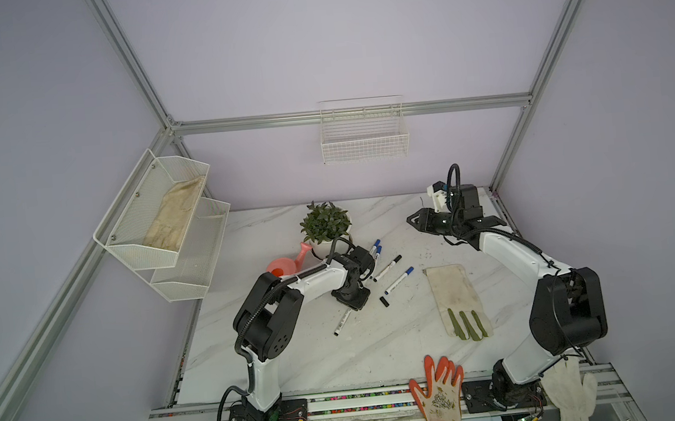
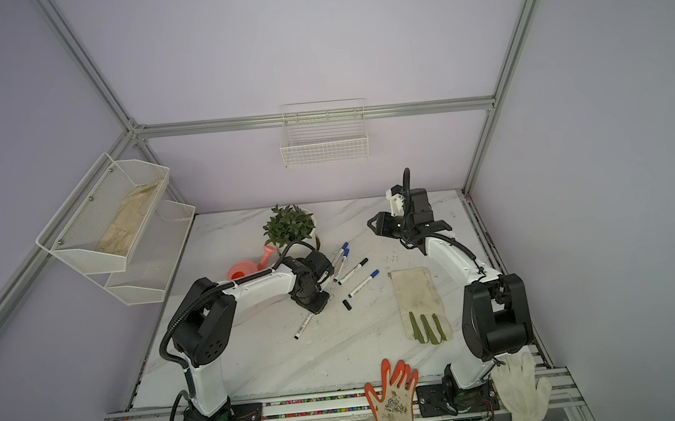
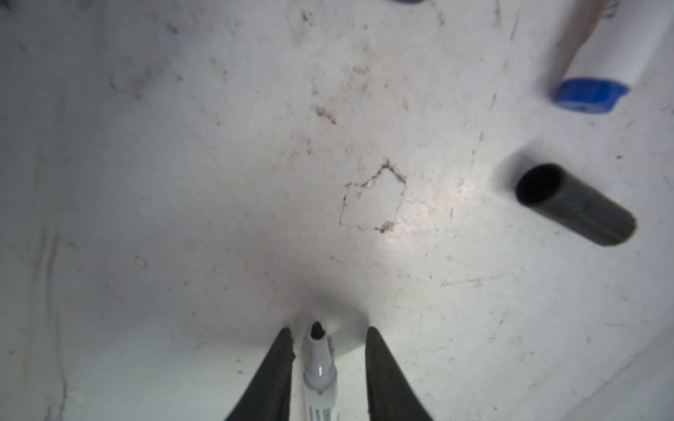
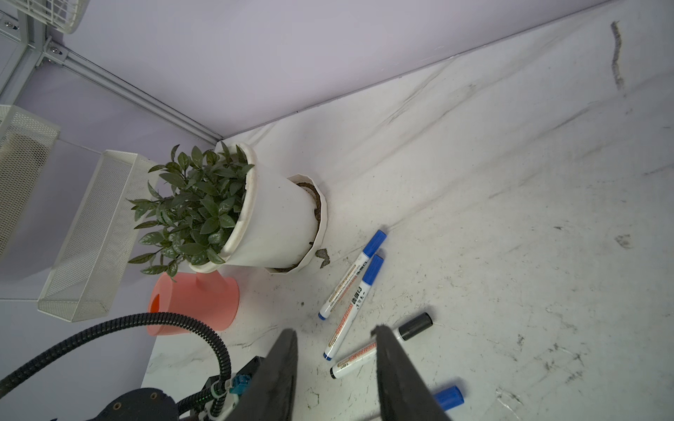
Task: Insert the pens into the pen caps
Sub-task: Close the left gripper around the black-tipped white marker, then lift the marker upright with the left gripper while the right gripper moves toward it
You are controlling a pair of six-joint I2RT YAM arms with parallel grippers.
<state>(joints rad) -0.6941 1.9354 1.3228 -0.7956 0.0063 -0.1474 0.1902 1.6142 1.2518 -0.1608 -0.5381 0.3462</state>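
Observation:
An uncapped white pen (image 1: 342, 322) with a black tip lies on the marble table. Its tip end (image 3: 320, 364) sits between the jaws of my left gripper (image 3: 328, 331), which points down over it. The pen sits nearer one finger with a gap to both, so the gripper is open. A loose black pen cap (image 3: 576, 204) lies nearby (image 1: 384, 301). Two blue-capped pens (image 1: 376, 250), a black-capped pen (image 1: 389, 267) and another blue-capped pen (image 1: 399, 280) lie behind it. My right gripper (image 1: 411, 218) hovers at the back right, open and empty (image 4: 333, 330).
A potted plant (image 1: 326, 225) and a pink watering can (image 1: 286, 264) stand behind the left arm. A beige glove (image 1: 458, 301) lies to the right of the pens. An orange glove (image 1: 441, 394) and a white glove (image 1: 572, 391) rest on the front rail. Wire baskets (image 1: 363, 134) hang on the walls.

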